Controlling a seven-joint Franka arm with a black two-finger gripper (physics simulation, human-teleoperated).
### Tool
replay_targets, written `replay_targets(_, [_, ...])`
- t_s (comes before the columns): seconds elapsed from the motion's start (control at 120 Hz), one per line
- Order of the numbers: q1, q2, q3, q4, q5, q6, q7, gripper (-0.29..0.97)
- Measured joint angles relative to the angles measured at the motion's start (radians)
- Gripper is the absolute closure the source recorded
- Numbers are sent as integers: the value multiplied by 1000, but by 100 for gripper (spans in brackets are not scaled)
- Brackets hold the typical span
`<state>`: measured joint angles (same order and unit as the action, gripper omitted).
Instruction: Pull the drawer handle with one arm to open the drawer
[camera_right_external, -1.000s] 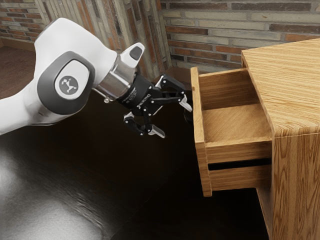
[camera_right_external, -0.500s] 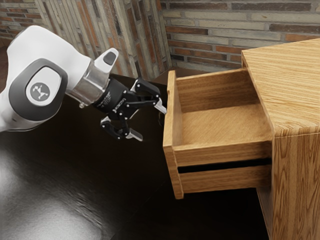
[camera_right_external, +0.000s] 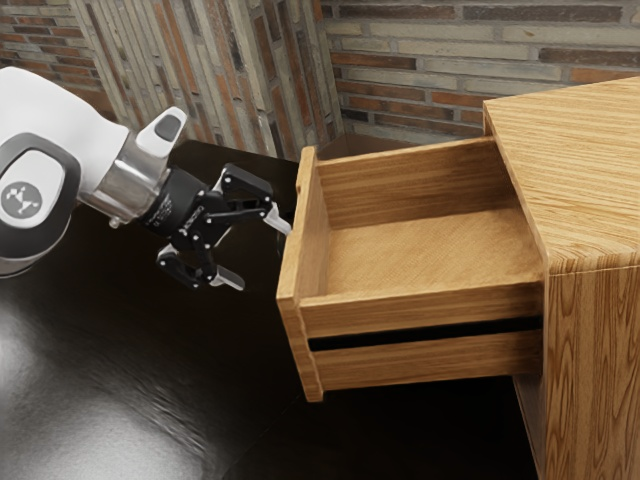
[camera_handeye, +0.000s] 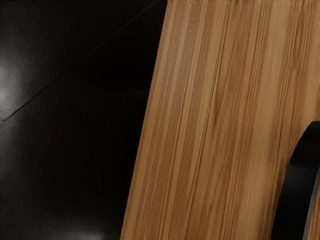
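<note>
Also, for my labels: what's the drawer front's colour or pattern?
The drawer front is light-brown wood grain; wrist view.

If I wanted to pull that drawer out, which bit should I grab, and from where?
The dark handle on the drawer front. It looks like an arched bar standing off the flat wood, the one part fingers could close around. The front faces the exterior view's left, so come straight at it from that side, where the pincer is.

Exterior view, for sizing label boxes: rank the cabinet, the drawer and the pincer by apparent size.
1-2. cabinet and drawer: roughly alike as seen; the cabinet runs past the picture's edge, so no ranking between them.
3. pincer: clearly smallest.
</note>
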<state>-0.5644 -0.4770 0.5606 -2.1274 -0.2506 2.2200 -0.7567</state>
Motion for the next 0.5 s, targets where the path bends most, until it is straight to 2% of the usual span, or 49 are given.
replay_targets(0.275, [48,-88,-17,-48,41,-3,-4,0])
replay_targets(0.3, [90,-126,-80,33,95,-33,-2,0])
replay_targets(0.358, [189,-166,-276,472,259,-235,32,0])
replay_targets(0.392, [233,-155,-360,595,355,-350,76,0])
replay_targets(0.417, [240,-130,-397,609,413,-418,111,0])
replay_targets(0.433, [213,-107,-409,571,446,-445,132,0])
replay_targets(0.5, [54,-37,-390,436,539,-503,202,0])
